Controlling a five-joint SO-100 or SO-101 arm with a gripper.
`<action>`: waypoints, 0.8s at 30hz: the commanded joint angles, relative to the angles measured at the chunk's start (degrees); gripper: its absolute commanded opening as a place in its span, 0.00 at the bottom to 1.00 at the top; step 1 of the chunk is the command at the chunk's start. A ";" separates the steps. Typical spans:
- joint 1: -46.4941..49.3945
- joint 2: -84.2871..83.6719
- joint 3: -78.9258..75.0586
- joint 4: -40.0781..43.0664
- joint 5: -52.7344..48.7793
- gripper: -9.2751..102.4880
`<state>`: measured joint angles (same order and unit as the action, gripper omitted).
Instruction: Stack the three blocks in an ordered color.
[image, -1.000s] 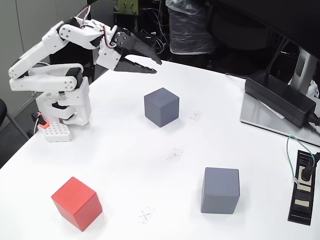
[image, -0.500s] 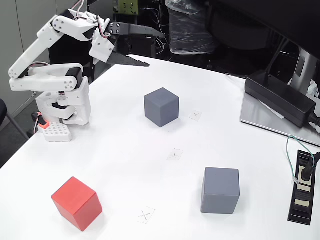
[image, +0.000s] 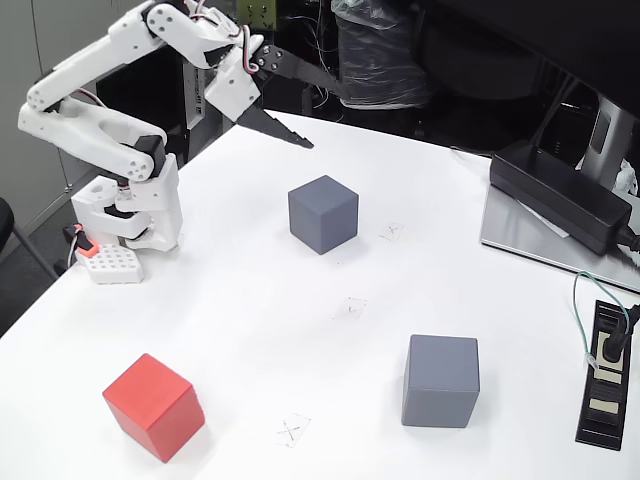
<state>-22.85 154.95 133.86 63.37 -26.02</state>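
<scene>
Three cubes sit apart on the white bench (image: 250, 330), none stacked yet: we find the far grey block (image: 323, 213) toward the back, the near grey block (image: 441, 380) at front right, and the red block (image: 154, 406) at front left, close to the front edge. Small taped crosses mark the bare surface between them. The tool (image: 327, 112) hangs spread and empty above the back of the bench, its dark jaws pointing right and slightly downward. The far grey block lies nearest, below and just forward of the jaws, one corner turned to us. We judge the descent unobstructed; the black power brick (image: 560, 200) lies well to the right.
</scene>
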 joint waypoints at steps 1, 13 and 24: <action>-0.44 -8.53 -7.21 2.11 -0.53 0.31; 0.09 -29.18 -28.56 27.33 -19.78 0.31; -0.35 -29.97 -22.06 26.37 -28.39 0.31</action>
<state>-23.12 124.98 110.83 90.18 -52.03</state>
